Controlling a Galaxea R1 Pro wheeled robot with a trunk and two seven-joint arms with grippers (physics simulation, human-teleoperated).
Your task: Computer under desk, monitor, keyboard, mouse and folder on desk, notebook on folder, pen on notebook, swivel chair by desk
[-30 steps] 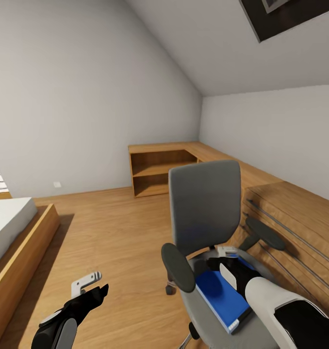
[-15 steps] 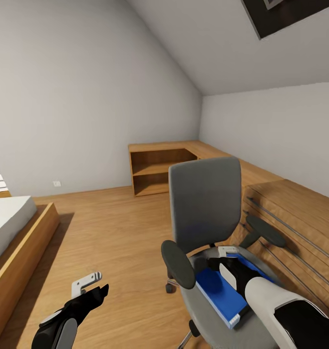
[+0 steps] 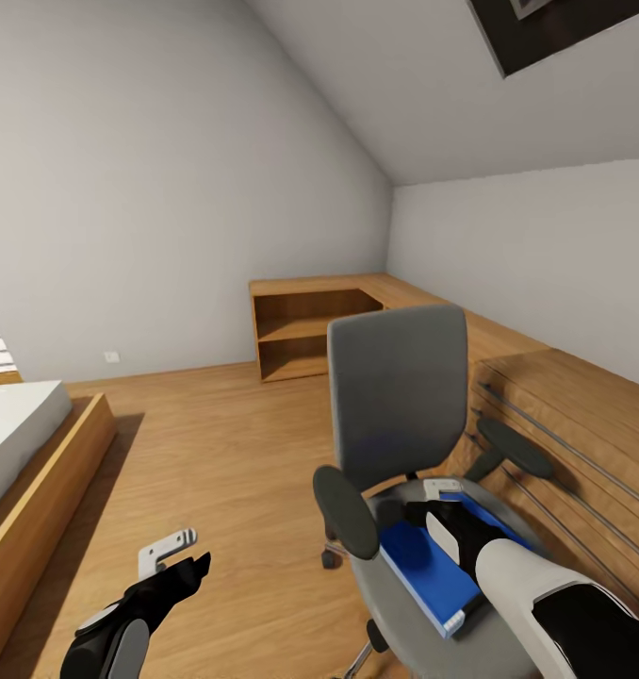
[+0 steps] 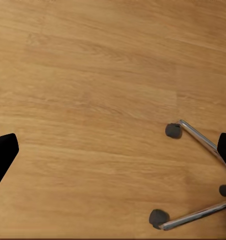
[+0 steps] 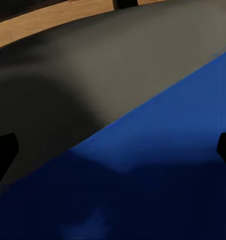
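The swivel chair [image 3: 401, 415] stands at four o'clock, seat toward the robot, carrying the blue folder [image 3: 428, 575] flat for pickup. The right gripper [image 5: 113, 145] hangs just above it, fingers spread to straddle its edge. The left gripper [image 3: 173, 556], at seven o'clock, idles spread over floor.

The folder [image 3: 428, 571] lies on the swivel chair [image 3: 400, 405], beside the low shelving [image 3: 315, 330].

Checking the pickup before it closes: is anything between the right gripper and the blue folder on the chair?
Nothing visible. The right gripper hangs directly over the folder on the chair seat, fingers spread, with bare blue cover between them.
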